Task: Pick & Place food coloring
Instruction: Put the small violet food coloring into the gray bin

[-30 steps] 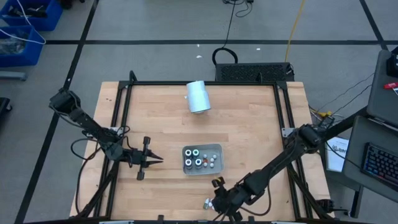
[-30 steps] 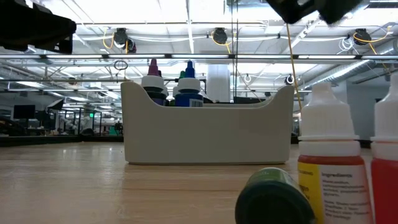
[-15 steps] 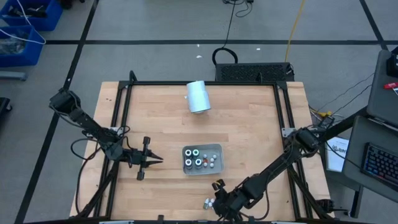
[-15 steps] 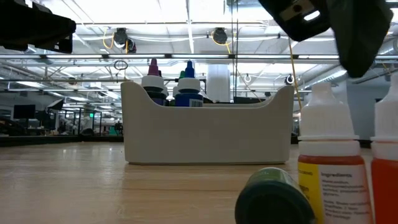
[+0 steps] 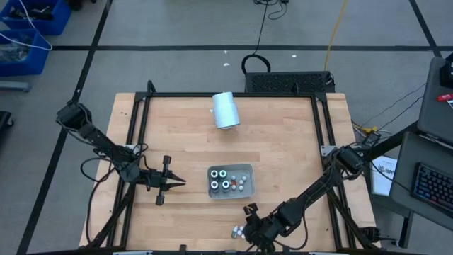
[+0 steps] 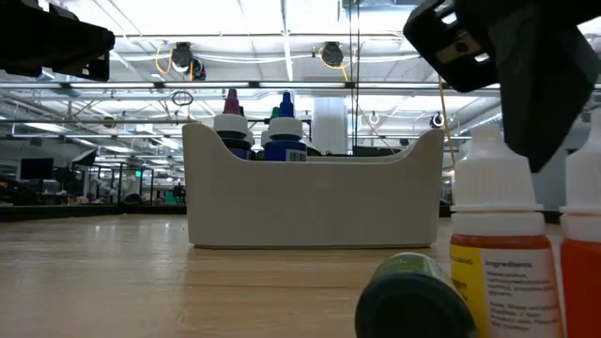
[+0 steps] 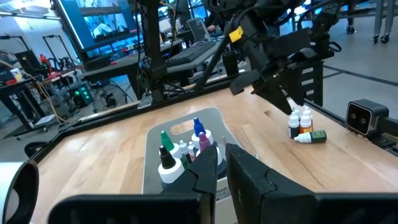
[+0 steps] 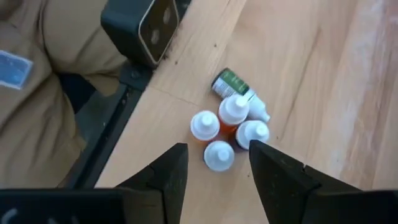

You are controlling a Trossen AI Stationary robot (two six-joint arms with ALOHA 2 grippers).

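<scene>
A robot's right gripper (image 8: 214, 177) hangs above a huddle of loose food coloring bottles (image 8: 227, 134) near the bottom edge of the wooden table (image 5: 283, 142), its two dark fingers spread wide with nothing between them, evidently so that they can drop around one bottle. In the right wrist view, four bottles stand upright and touching at centre frame, white dropper caps up. One is orange-bodied. A fifth bottle, green (image 8: 229, 84), lies on its side against them.

The rest of the set already sits in a pale tray (image 5: 246, 170) at lower centre of the high view, just above the loose huddle (image 5: 239, 231). In the low view the tray (image 6: 315, 202) reads as smooth moulded plastic with rounded corners and a dipped rim, low enough for purple- and blue-tipped caps (image 6: 258, 117) to stand clear of it.

The left gripper (image 5: 177, 182) waits at left centre of the high view, pointed at the tray, its fingers nearly together and empty.

A pale blue cylinder (image 5: 226, 110) lies on its side at the upper centre of the table, well apart from the work. The tabletop is light, visibly grained wood, framed by black metal rails. The bottles look small, smooth and easily tipped when packed this close.
</scene>
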